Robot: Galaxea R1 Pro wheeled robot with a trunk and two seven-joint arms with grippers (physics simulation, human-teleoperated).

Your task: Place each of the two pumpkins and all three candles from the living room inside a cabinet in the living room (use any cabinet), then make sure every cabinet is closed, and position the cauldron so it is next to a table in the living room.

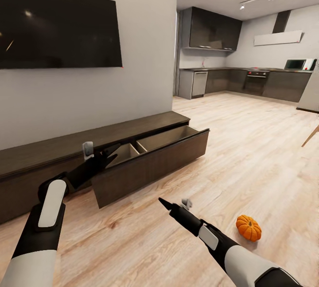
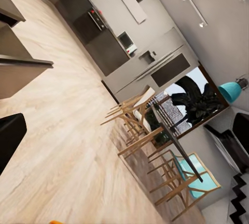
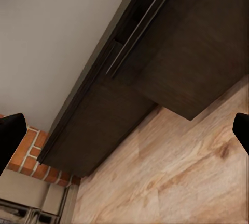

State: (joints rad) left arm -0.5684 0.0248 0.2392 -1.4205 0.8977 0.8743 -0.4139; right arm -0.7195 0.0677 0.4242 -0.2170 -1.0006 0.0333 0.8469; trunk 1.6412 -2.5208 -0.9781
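The long dark-brown cabinet point(image 1: 53, 154) runs along the wall under the TV, with its right-hand drawer point(image 1: 150, 167) pulled out and its pale inside bare. My left gripper point(image 1: 110, 151) is open at the drawer's near left corner, holding nothing. One orange pumpkin point(image 1: 248, 227) lies on the floor at the lower right. My right gripper point(image 1: 165, 202) hovers open and empty over the floor, left of that pumpkin. The right wrist view shows the open drawer point(image 3: 197, 52) from low down between its fingers point(image 3: 10, 135). The candles, cauldron, coffee table and second pumpkin are out of view.
A large black TV point(image 1: 57, 25) hangs on the wall. Beyond the cabinet's right end, wood floor point(image 1: 248, 145) leads to the kitchen counters point(image 1: 248, 80). A dining table with wooden chairs point(image 2: 155, 125) is in the left wrist view. Brickwork point(image 3: 31, 156) is past the cabinet's far end.
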